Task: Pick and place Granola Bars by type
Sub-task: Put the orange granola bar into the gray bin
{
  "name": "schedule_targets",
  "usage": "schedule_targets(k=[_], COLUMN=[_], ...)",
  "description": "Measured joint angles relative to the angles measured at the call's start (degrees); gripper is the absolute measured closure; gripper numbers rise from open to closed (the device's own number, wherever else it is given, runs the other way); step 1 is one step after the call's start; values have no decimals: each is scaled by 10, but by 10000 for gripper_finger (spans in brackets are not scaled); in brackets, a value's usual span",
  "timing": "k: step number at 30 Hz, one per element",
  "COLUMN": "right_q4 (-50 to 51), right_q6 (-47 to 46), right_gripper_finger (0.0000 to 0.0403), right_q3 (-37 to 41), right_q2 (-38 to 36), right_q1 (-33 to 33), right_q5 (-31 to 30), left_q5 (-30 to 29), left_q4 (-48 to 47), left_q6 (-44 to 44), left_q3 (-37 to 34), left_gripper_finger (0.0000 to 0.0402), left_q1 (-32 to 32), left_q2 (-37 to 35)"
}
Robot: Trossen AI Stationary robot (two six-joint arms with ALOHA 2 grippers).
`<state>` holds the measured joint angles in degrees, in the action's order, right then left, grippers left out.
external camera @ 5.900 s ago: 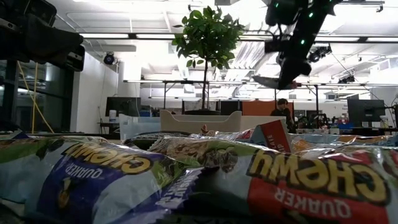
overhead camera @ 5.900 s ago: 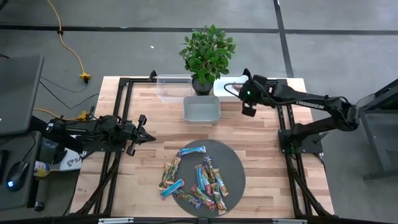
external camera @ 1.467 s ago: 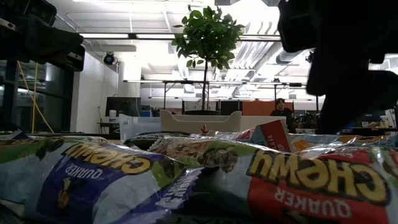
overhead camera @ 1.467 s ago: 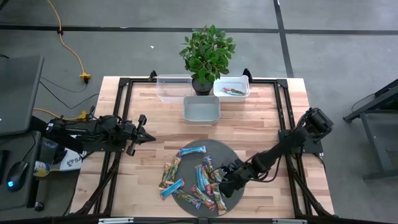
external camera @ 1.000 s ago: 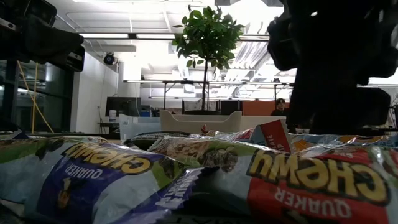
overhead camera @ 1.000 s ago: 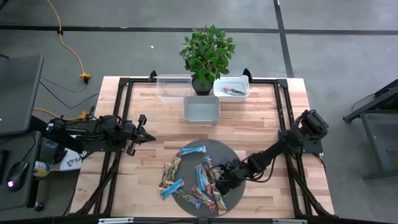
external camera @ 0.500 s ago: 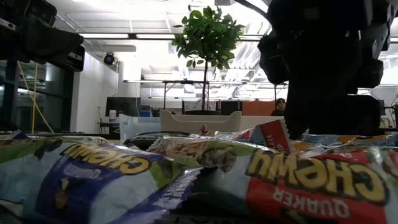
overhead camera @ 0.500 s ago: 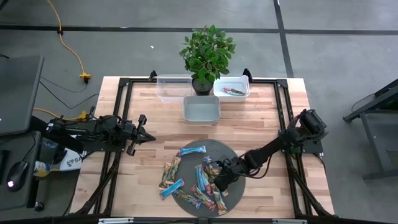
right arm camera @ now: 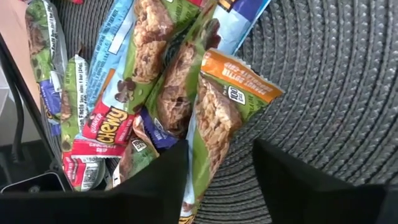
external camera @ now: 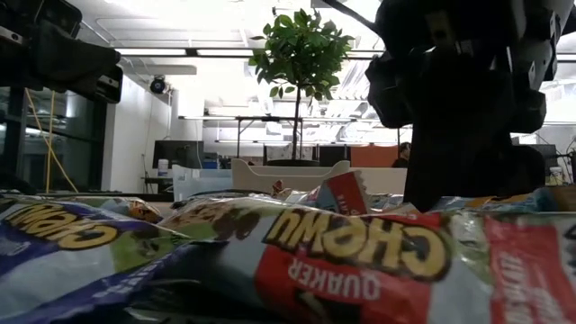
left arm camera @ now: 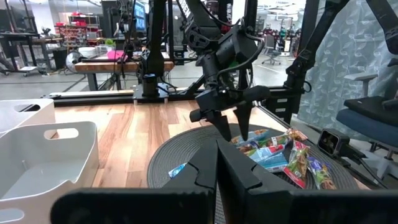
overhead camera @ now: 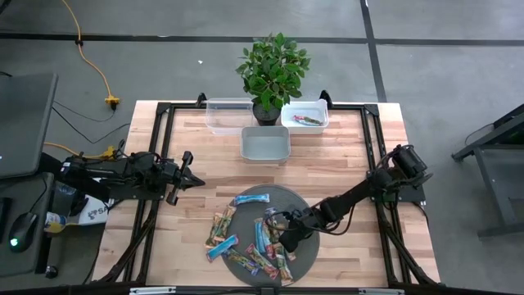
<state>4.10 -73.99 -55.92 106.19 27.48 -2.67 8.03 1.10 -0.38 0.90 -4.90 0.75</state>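
Observation:
Several granola bars [overhead camera: 260, 238] lie in a loose pile on a dark round woven mat [overhead camera: 304, 203]; one blue bar [overhead camera: 251, 198] lies apart at the mat's far side. My right gripper [overhead camera: 283, 235] reaches down into the pile from the table's right, open. Its fingers stand on either side of an orange-ended bar [right arm camera: 219, 118], which rests on other bars and the mat. The left wrist view shows the right gripper [left arm camera: 229, 127] with its tips down among the bars. My left gripper [overhead camera: 190, 175] waits shut at the table's left, holding nothing. My right gripper slants down from the table's right and lies along the orange-ended bar. One finger [right arm camera: 155, 186] lies against that bar's long edge [right arm camera: 194, 165]; the other finger [right arm camera: 298, 183] stands apart from it over the mat. The fingertips show in the right wrist view, but what they press on is hidden.
At the far side stand a clear bin [overhead camera: 229, 115], a pale bin [overhead camera: 264, 144] and a white bin [overhead camera: 304, 117] with one bar inside. A potted plant [overhead camera: 272, 70] stands between them. Bare wood lies left and right of the mat.
My right gripper has come from the table's far side toward the near side and gone down into the pile. The bars and the mat under them have slid slightly toward the table's left; in the low view the whole pile has shifted sideways.

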Motion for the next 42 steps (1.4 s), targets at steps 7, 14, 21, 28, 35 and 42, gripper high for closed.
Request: schedule_targets(k=[7, 14, 21, 28, 35, 42], right_q4=[-11, -54, -53, -52, -54, -53], right_q6=[9, 41, 75, 117, 194, 366], right_gripper_finger=[292, 337, 364, 367, 370, 370], right_q3=[1, 1, 2, 1, 1, 1], right_q2=[1, 2, -36, -106, -195, -261], right_q1=[-7, -24, -43, -59, -78, -112], right_q5=[7, 48, 63, 40, -48, -149], left_q5=[0, 0, -1, -3, -3, -2], left_q4=[0, 0, 0, 0, 0, 0], left_q6=[0, 0, 0, 0, 0, 0], left_q3=[0, 0, 0, 0, 0, 0], left_gripper_finger=[401, 401, 401, 401, 401, 401], left_q1=[0, 0, 0, 0, 0, 0], left_q2=[0, 0, 0, 0, 0, 0])
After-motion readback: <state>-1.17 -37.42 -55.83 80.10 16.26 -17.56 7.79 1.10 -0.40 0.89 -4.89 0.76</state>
